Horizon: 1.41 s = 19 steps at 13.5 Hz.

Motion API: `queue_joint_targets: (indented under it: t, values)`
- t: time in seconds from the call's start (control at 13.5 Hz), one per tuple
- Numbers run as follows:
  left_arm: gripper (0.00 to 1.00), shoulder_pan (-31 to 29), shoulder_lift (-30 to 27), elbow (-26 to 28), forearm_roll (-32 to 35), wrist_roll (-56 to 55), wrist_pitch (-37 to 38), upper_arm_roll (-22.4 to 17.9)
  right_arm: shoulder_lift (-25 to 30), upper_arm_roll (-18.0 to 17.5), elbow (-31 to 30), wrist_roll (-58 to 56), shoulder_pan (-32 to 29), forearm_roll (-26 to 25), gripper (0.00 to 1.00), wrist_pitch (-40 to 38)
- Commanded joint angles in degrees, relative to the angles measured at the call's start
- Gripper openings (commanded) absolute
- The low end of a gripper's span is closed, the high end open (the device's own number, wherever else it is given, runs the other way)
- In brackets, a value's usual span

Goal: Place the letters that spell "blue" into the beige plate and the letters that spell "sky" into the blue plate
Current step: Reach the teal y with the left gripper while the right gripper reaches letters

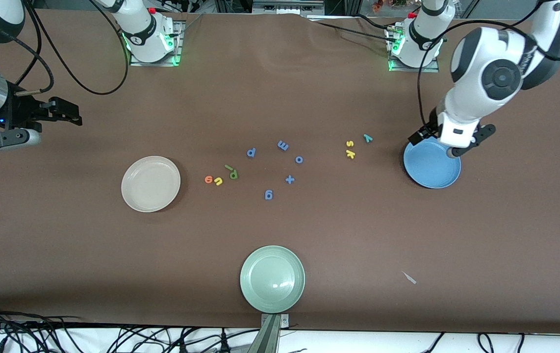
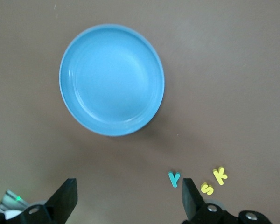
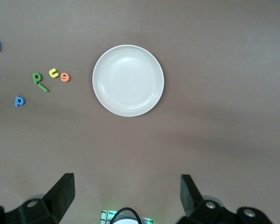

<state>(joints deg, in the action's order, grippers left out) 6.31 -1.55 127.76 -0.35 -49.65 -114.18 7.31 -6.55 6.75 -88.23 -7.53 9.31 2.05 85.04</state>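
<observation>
While the yellow s (image 1: 350,143), yellow k (image 1: 350,154) and teal y (image 1: 368,138) lie on the table just beside the blue plate (image 1: 432,179), the left gripper (image 1: 451,142) hangs over that plate's rim, jaws apart, empty. Orange e (image 1: 208,179), yellow u (image 1: 218,181), light-green l (image 1: 229,167) and dark-green b (image 1: 233,174) cluster near the beige plate (image 1: 150,183); the right gripper (image 1: 66,113) waits at the right arm's end, jaws apart.

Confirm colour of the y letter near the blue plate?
Teal y; clearest in the left wrist view.

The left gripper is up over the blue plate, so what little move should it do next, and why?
Probably it should shift toward the teal y and lower onto it. The left gripper hangs open and empty over the blue plate, which holds nothing yet. The y lies on the table beside that plate, the closest of the sky letters. The right gripper waits, open.
</observation>
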Motion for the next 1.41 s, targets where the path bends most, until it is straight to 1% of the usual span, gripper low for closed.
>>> queue_joint_targets:
  t: [0.0, 0.15, 0.22, 0.3, 0.37, 0.52, 0.59, 0.74, 0.82, 0.97, 1.04, 1.19, 1.26, 1.34]
  values:
    - [0.99, -0.6, -1.7, 5.7, -1.6, -4.6, -5.2, 2.3, -0.7, -0.1, 0.3, -0.8, 0.0, -0.9, 1.00, -0.8]
    - [0.99, -0.5, -1.5, 10.8, -1.6, -11.2, -12.7, 5.0, -1.6, -0.2, 0.3, 0.1, 0.2, -0.3, 0.99, -0.9]
    - [0.99, -0.2, -0.7, 12.1, -1.7, -12.6, -14.2, 6.2, -1.7, -0.2, 0.4, 0.2, 0.3, 0.4, 0.99, -0.6]
    - [0.99, -0.3, 0.6, 12.1, -1.6, -14.6, -14.3, 6.6, -1.8, -0.4, 0.3, 0.3, 0.5, 2.6, 0.99, -0.6]
    - [0.99, -0.3, 0.8, 12.5, -1.6, -16.9, -15.4, 6.7, -2.1, -0.6, 0.3, 0.4, 1.7, 2.9, 0.99, -0.3]
    - [0.99, -0.4, 0.8, 15.8, -2.2, -19.6, -22.2, 7.0, -3.4, -0.6, -0.1, 1.5, 2.6, 3.5, 0.99, 1.0]
    - [0.99, -0.1, 1.2, 17.2, -4.6, -19.6, -25.9, 7.0, -4.0, -0.7, -0.3, 2.7, 3.4, 3.6, 0.99, 2.3]
    - [0.97, 0.0, 2.4, 19.2, -6.5, -19.7, -31.9, 7.1, -5.6, -0.7, -1.3, 5.5, 5.4, 3.9, 0.99, 6.9]
    - [0.97, 0.3, 3.9, 19.3, -6.5, -19.7, -33.3, 7.1, -6.6, -0.7, -1.6, 6.5, 6.3, 4.6, 0.99, 9.4]
    - [0.97, 0.1, 7.3, 19.5, -6.7, -19.9, -37.6, 8.1, -9.2, -0.7, -1.6, 14.5, 8.7, 7.2, 1.00, 13.3]
    - [0.97, 0.1, 8.8, 19.5, -6.7, -20.7, -39.4, 8.2, -10.0, -0.7, -1.6, 16.7, 10.1, 7.2, 1.00, 14.8]
    - [0.91, 0.2, 10.2, 19.5, -6.7, -22.0, -40.2, 9.0, -12.7, -0.7, -1.9, 18.8, 11.9, 7.3, 1.00, 18.2]
    - [0.90, 0.0, 10.9, 19.5, -6.7, -22.8, -41.2, 10.1, -14.0, -0.7, -2.7, 20.4, 13.5, 7.3, 0.99, 21.6]
    - [0.90, 0.2, 11.8, 19.5, -6.7, -23.5, -42.0, 10.3, -15.2, -0.7, -3.4, 22.4, 15.1, 7.3, 0.99, 24.8]
